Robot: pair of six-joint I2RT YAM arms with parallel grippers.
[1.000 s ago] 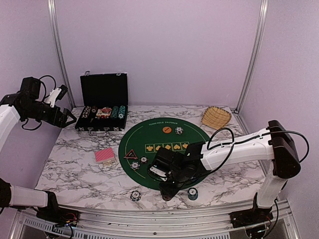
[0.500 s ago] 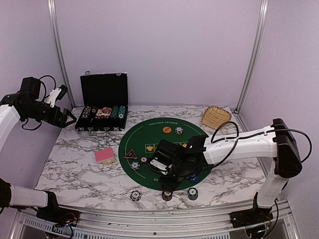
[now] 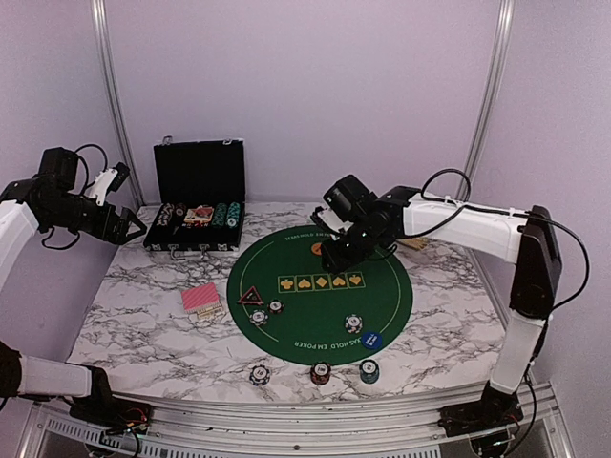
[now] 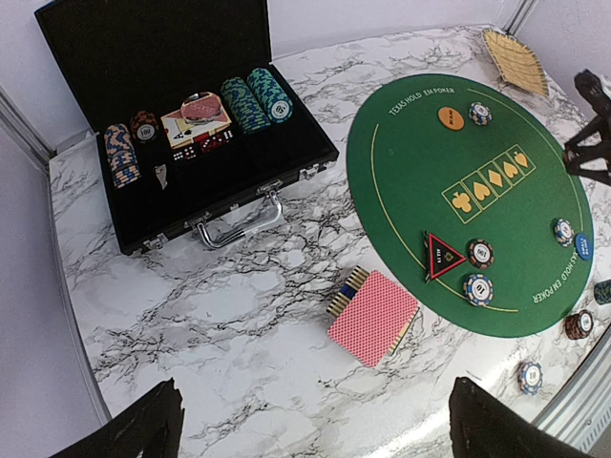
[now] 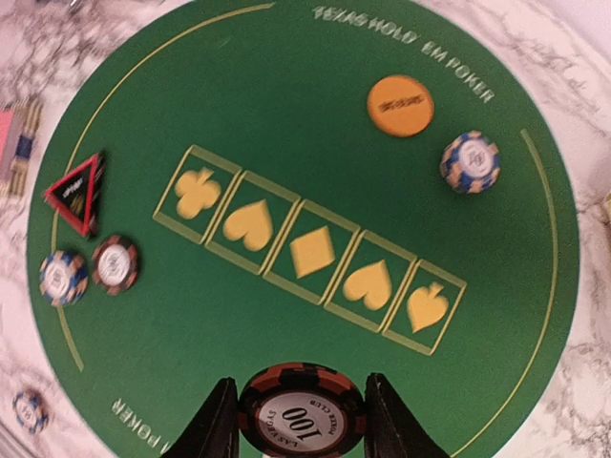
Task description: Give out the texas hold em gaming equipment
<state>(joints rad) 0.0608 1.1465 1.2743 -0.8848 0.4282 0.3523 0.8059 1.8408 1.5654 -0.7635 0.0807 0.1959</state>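
Green felt mat point(image 5: 286, 143): right gripper point(image 5: 301, 420) pinches a 100 chip point(image 5: 301, 405) edgewise, likely light, rigid, slick; left gripper point(image 4: 315, 420) gapes empty.

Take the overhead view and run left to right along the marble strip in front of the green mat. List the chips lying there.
Left to right: blue-white chip → red-black chip → teal chip.
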